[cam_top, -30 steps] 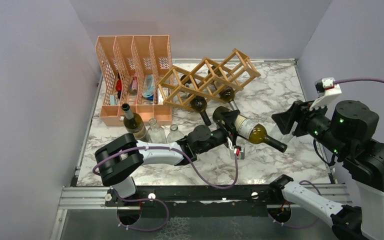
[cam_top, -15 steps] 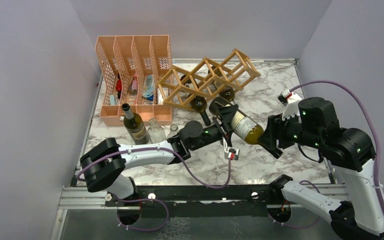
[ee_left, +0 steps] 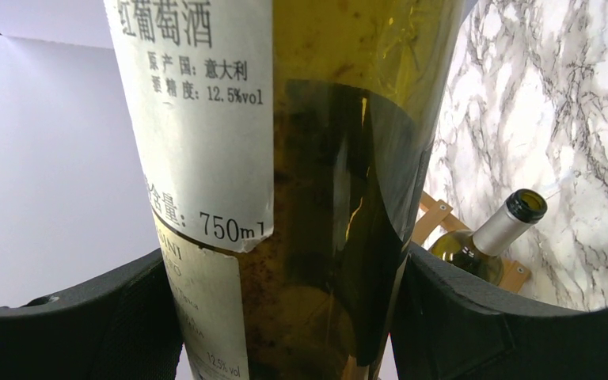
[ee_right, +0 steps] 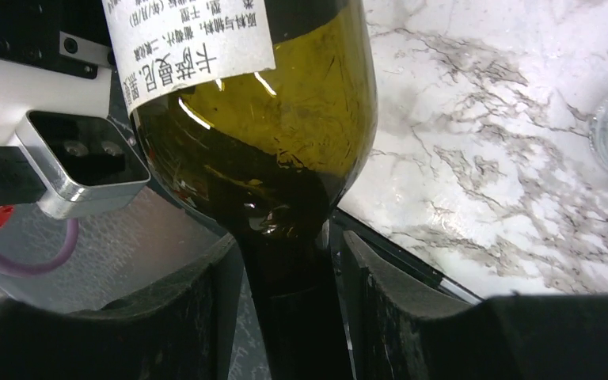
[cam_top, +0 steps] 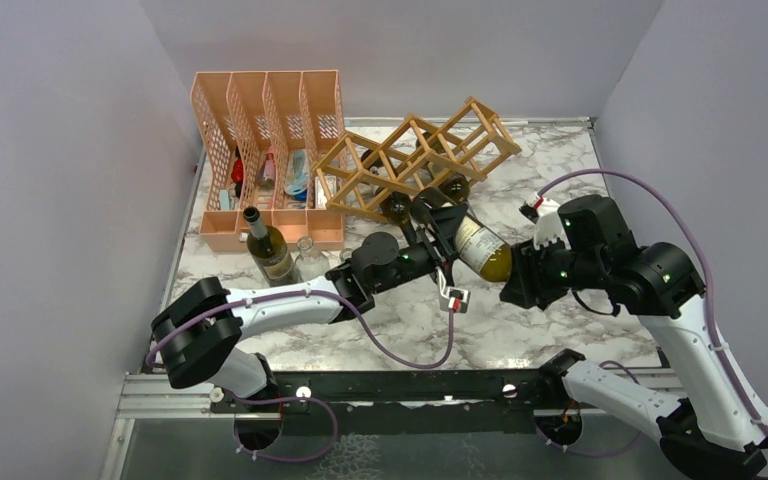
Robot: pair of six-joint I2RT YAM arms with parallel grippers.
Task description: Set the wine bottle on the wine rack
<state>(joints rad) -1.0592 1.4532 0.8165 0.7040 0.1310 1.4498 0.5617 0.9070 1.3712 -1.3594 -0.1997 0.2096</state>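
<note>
The wine bottle (cam_top: 482, 250), olive-green glass with a white label, hangs tilted above the marble table, its base toward the wine rack (cam_top: 415, 160). My left gripper (cam_top: 442, 238) is shut on its body near the base; in the left wrist view the bottle (ee_left: 317, 158) fills the space between the pads (ee_left: 459, 317). My right gripper (cam_top: 518, 282) is closing round its dark neck; in the right wrist view the neck (ee_right: 289, 293) sits between the fingers (ee_right: 206, 317). The rack is a light wooden lattice at the back, just beyond the bottle's base.
Two bottles lie in the rack's lower cells (cam_top: 396, 206), (cam_top: 453, 187); one shows in the left wrist view (ee_left: 491, 237). An orange file organiser (cam_top: 265, 150) stands back left. An upright wine bottle (cam_top: 265, 248) and a clear glass bottle (cam_top: 310, 262) stand in front of it.
My right arm swung in from the right and its gripper closed in on the bottle's neck. The left arm raised the bottle and carried it toward the rack.
</note>
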